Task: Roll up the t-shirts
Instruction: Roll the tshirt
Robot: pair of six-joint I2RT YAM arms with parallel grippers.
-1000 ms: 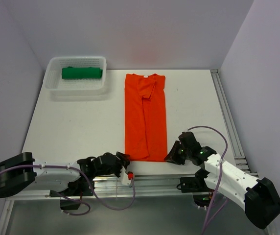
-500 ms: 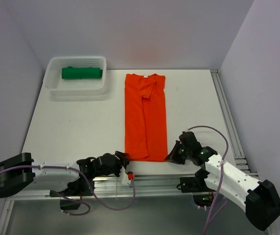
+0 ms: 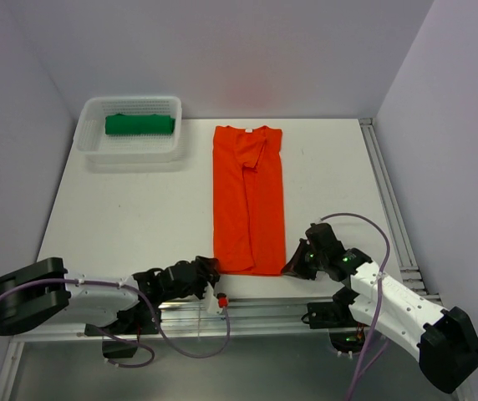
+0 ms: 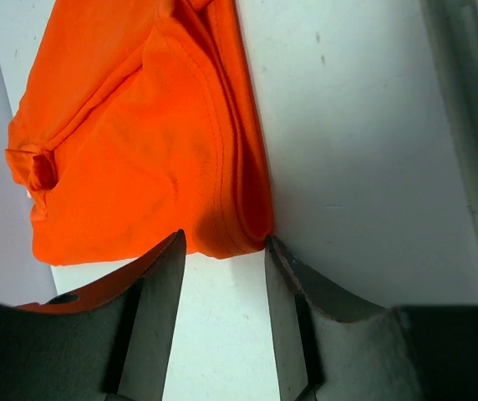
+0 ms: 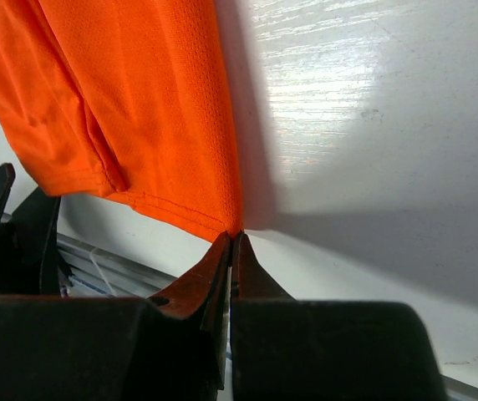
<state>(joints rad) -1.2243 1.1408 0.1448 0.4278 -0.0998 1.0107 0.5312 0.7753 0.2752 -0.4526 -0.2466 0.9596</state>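
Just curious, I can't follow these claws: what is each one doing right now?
Left gripper: open, at the orange t-shirt's hem corner.
Right gripper: shut at the other hem corner; pinch unclear.

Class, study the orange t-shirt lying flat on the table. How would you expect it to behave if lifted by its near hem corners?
Probably floppy: the orange t-shirt shows soft folds and wrinkles, so it should sag between the right tool and left tool. Likely light, being thin cloth lying flat. Its knit weave looks unlikely to slip.
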